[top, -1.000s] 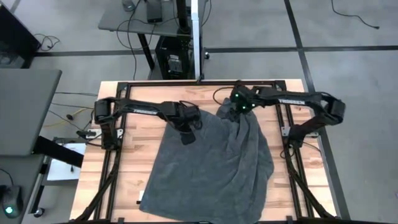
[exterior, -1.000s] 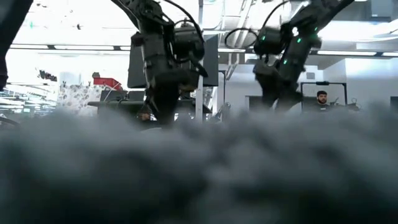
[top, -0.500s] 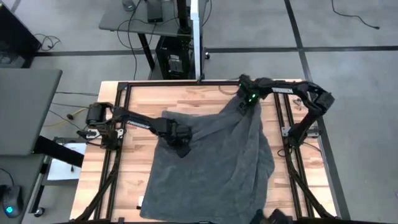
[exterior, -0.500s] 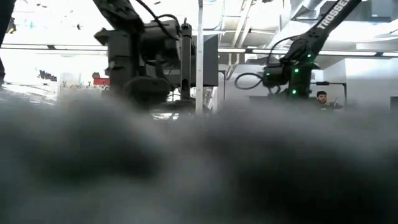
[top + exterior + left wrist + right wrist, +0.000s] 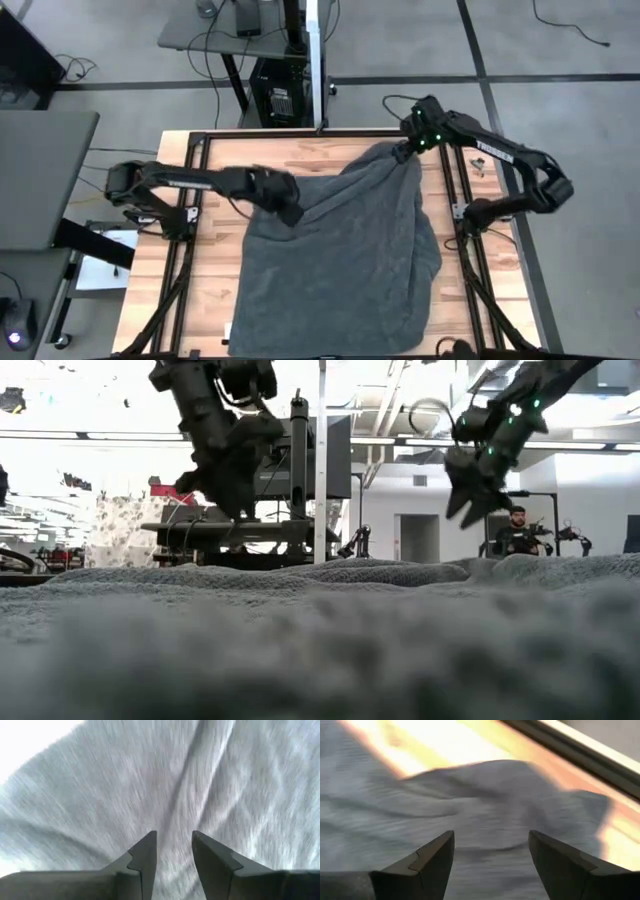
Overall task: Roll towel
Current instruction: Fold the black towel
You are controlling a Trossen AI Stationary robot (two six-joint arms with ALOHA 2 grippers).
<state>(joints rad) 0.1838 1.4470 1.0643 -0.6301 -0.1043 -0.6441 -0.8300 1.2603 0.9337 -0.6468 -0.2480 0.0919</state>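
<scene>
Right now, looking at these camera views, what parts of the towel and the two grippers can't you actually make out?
- The towel: its near edge is cut off by the high view's bottom border, and no tag can be made out.
- Low view: the cloth close to the lens is blurred and hides the table.
- Left gripper: open above the cloth, but motion blur hides the weave.
- Right gripper: open; its view is blurred, so the towel's far corner is unclear.

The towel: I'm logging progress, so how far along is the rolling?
Done: the towel lies spread over the table, still rumpled. In hand: nothing gripped; the left hand and the right hand hang open above its far corners. Left: no roll has been started, so all the rolling remains.
</scene>
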